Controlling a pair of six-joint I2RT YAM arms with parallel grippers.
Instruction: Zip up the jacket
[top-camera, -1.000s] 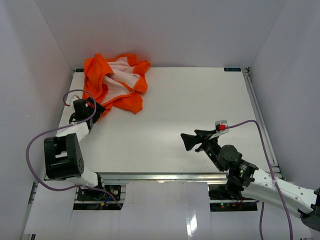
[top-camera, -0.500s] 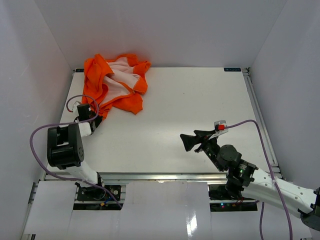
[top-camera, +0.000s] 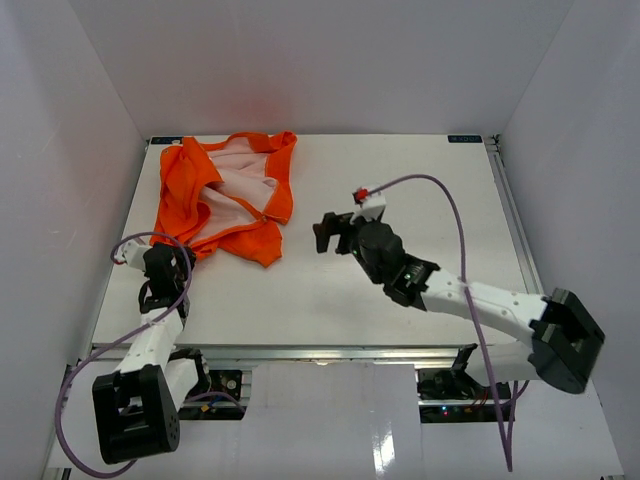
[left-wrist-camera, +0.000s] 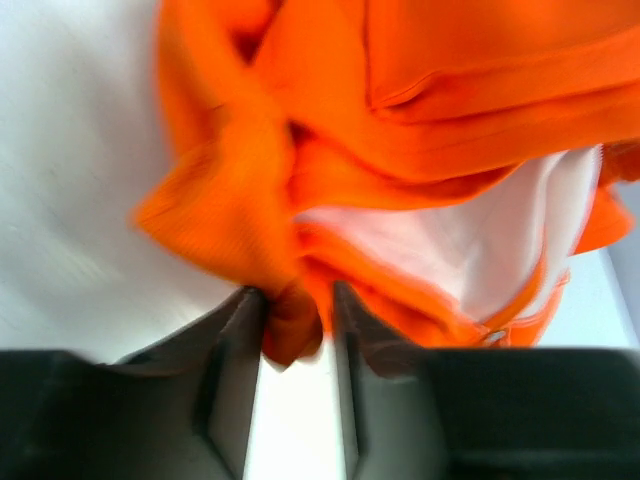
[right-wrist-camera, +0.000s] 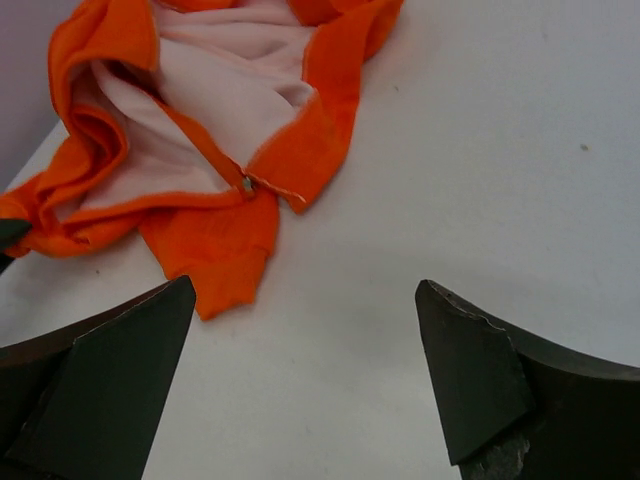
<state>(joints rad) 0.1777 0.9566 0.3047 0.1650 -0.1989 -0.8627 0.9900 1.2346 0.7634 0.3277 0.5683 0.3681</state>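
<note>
From above, the jacket (top-camera: 225, 195) lies crumpled in the far left corner of the table (top-camera: 420, 190). Its front is spread open, so the pale lining faces up between the orange edges. The left gripper (top-camera: 178, 258) sits at the garment's near left edge, but the overhead view is too small to tell how its jaws stand. The left wrist camera settles it: the two dark fingers (left-wrist-camera: 232, 345) are opening, slightly apart, with a bunched fold of orange fabric loose between them. The rest of the jacket rises blurred beyond, with the lining showing to the right. The right gripper (top-camera: 328, 232) is over bare table to the right of the jacket, near it but not touching. Its own camera shows the jaws wide apart with only white tabletop between them. That camera also gives the clearest look at the open front. The two orange front edges run down to meet at a small metal piece (right-wrist-camera: 247, 183), and below it a flap of orange cloth lies flat on the table.
</note>
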